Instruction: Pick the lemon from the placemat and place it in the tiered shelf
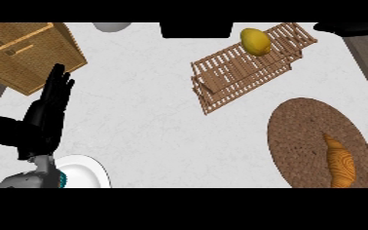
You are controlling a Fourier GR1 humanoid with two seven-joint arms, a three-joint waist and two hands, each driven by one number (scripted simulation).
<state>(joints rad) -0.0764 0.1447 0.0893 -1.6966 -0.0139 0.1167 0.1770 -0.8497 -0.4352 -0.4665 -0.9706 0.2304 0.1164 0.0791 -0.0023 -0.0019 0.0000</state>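
The yellow lemon (pixel 255 41) lies on the upper level of the wooden slatted tiered shelf (pixel 237 75), near its far right end. No hand touches it. The round brown woven placemat (pixel 302 136) sits at the right, below the shelf, and carries an orange croissant (pixel 340 162) near its lower right. My left hand (pixel 49 108) shows at the left edge, open with fingers straight and pointing up, resting away from the shelf. My right hand shows partly at the top right edge of the head view.
A wicker box (pixel 36 53) stands at the top left. A white plate (pixel 86 173) lies at the lower left beside my left forearm. A grey bowl edge (pixel 111 27) and a black object (pixel 195 29) sit along the far edge.
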